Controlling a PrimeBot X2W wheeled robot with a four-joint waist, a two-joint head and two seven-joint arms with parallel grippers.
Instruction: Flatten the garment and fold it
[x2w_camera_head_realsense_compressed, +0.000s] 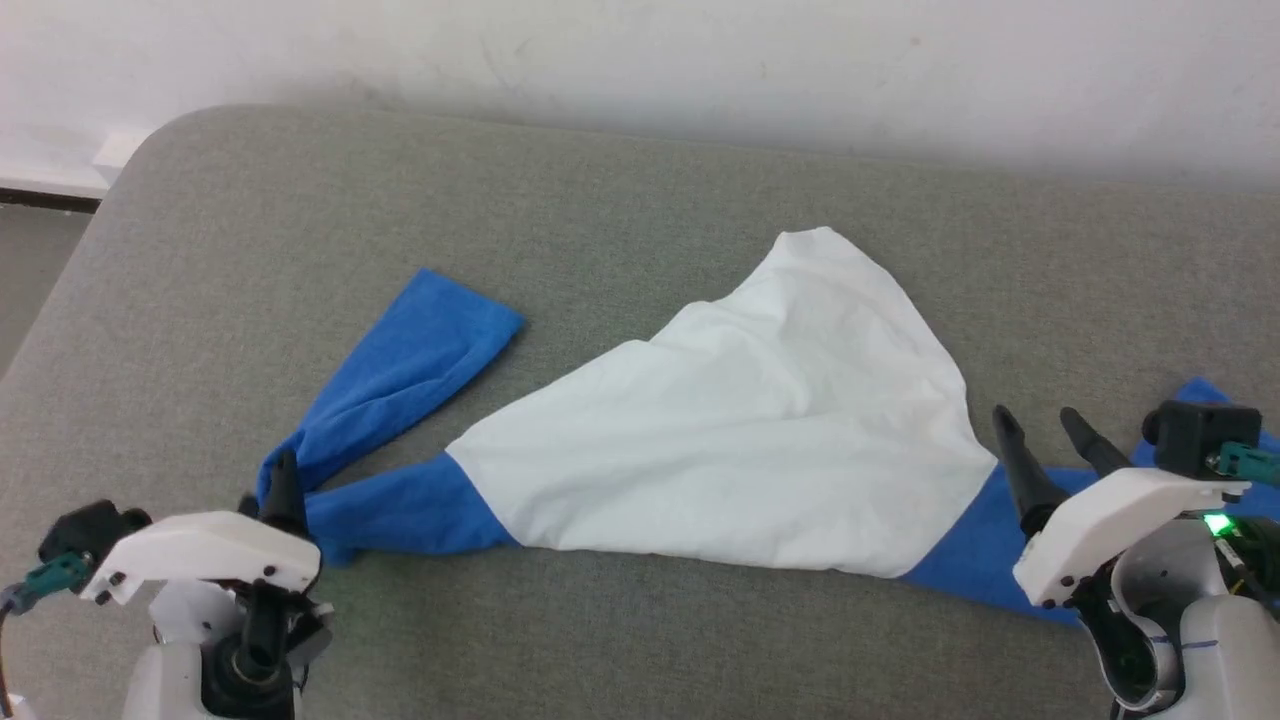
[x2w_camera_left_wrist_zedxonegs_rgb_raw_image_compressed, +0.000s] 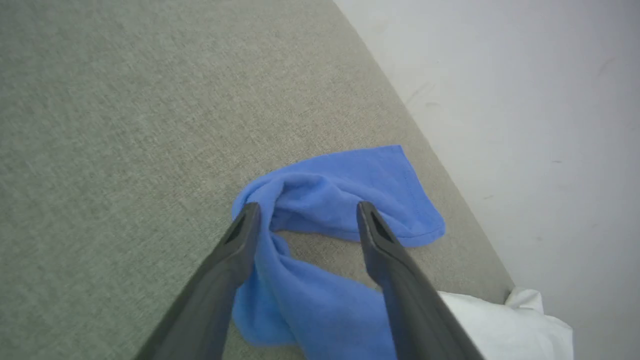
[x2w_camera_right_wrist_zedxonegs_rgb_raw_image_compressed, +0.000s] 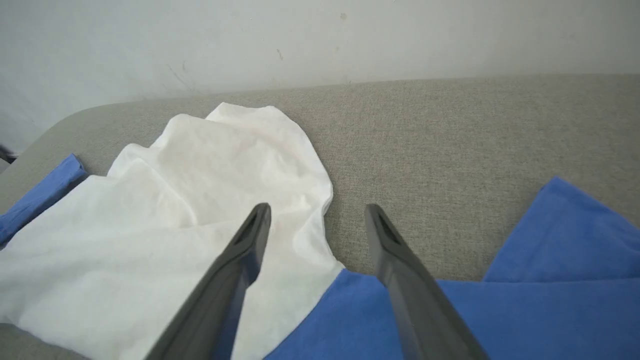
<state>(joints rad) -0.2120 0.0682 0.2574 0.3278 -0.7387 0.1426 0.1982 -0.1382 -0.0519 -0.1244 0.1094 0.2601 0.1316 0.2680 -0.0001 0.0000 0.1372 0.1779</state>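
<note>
My left claw (x2w_camera_left_wrist_zedxonegs_rgb_raw_image_compressed: 308, 207) is spread wide, just over the bent blue sleeve (x2w_camera_left_wrist_zedxonegs_rgb_raw_image_compressed: 325, 300). The shirt (x2w_camera_head_realsense_compressed: 740, 430) stretches sideways to my spread right claw (x2w_camera_right_wrist_zedxonegs_rgb_raw_image_compressed: 317, 207).

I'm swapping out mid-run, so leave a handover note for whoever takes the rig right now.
Left gripper: open, fingers straddling the twisted left-side sleeve, not gripping.
Right gripper: open, over the right-side sleeve by its seam.
Garment: on the grey padded surface, white body bunched into a wrinkled triangle, sleeves out sideways.
Done: nothing folded yet.
Left: flatten body, untwist sleeve, fold.
</note>
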